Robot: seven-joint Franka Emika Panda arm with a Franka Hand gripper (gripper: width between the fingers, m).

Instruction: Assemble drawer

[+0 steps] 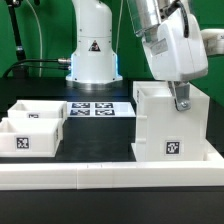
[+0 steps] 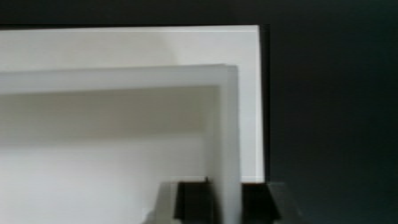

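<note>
The white cube-like housing (image 1: pixel 170 125) stands upright at the exterior view's right, with a tag low on its front. My gripper (image 1: pixel 181 104) comes down on its top edge. In the wrist view the two dark fingers (image 2: pixel 192 205) straddle a thin white wall of the housing (image 2: pixel 226 130), one on each side and pressed against it, so the gripper (image 2: pixel 226 206) is shut on that wall. Two shallow white trays lie at the exterior view's left, one (image 1: pixel 38 112) behind the other (image 1: pixel 25 136), each with a tag.
The marker board (image 1: pixel 98 108) lies flat between the trays and the housing. The long white border rail (image 1: pixel 110 176) runs along the front. The arm's white base (image 1: pixel 92 55) stands at the back, with a cable beside it.
</note>
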